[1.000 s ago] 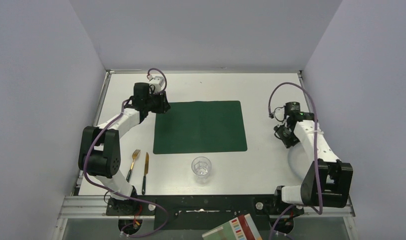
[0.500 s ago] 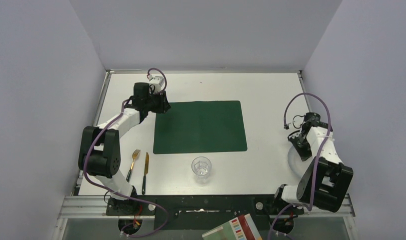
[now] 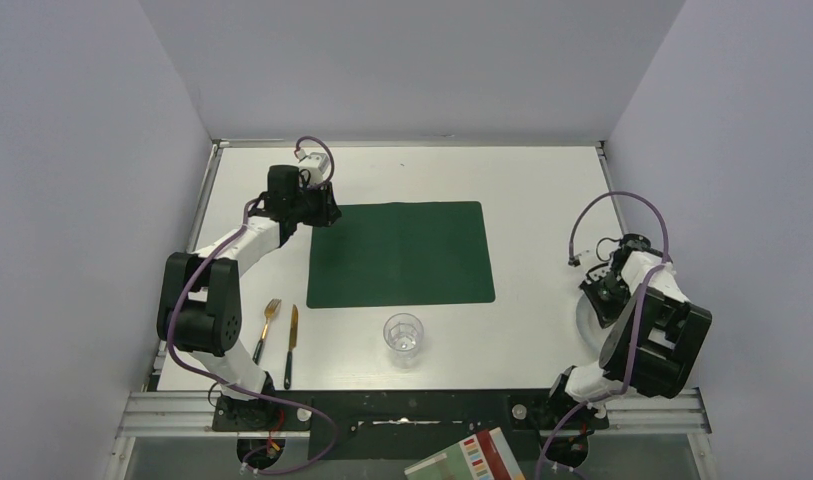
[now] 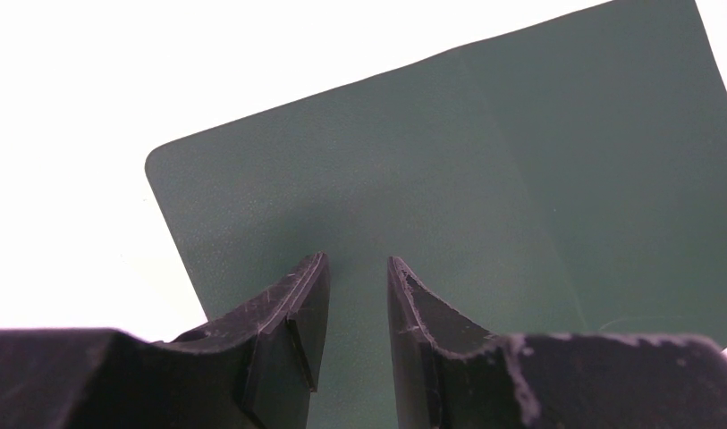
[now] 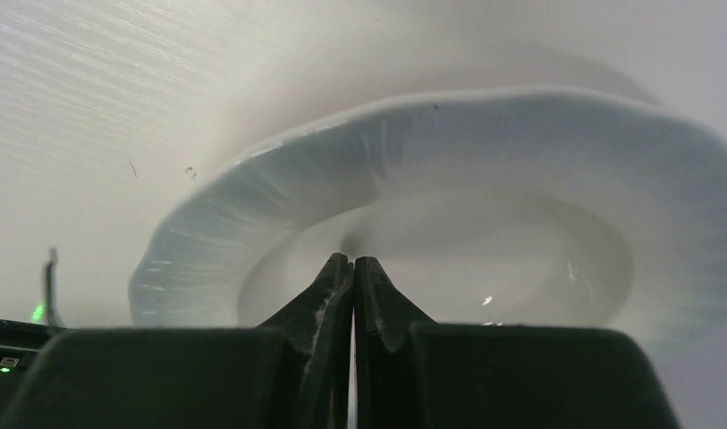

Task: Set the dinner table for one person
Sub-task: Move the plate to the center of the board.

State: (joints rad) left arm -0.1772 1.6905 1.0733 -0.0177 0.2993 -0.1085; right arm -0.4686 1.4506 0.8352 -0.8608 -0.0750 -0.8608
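The dinner table (image 3: 542, 190) is a large white tabletop with a dark green placemat (image 3: 400, 253) at its middle. My left gripper (image 3: 319, 212) hangs over the mat's far left corner (image 4: 176, 156); in the left wrist view it (image 4: 355, 264) is open with nothing between the fingers. A white plate (image 3: 584, 322) lies at the table's right edge. In the right wrist view my right gripper (image 5: 352, 260) is shut and empty, its tips over the plate's well (image 5: 485, 241). A gold fork (image 3: 267, 326), a knife (image 3: 291, 345) and a clear glass (image 3: 403, 338) sit near the front.
The table's metal rim (image 3: 407, 143) runs along the back, with grey walls on three sides. The right arm (image 3: 650, 335) is folded close over the plate. A colourful booklet (image 3: 467, 460) lies below the front rail.
The right arm has swung back toward the near right and its gripper has shut, ending over the plate. The left arm has not moved.
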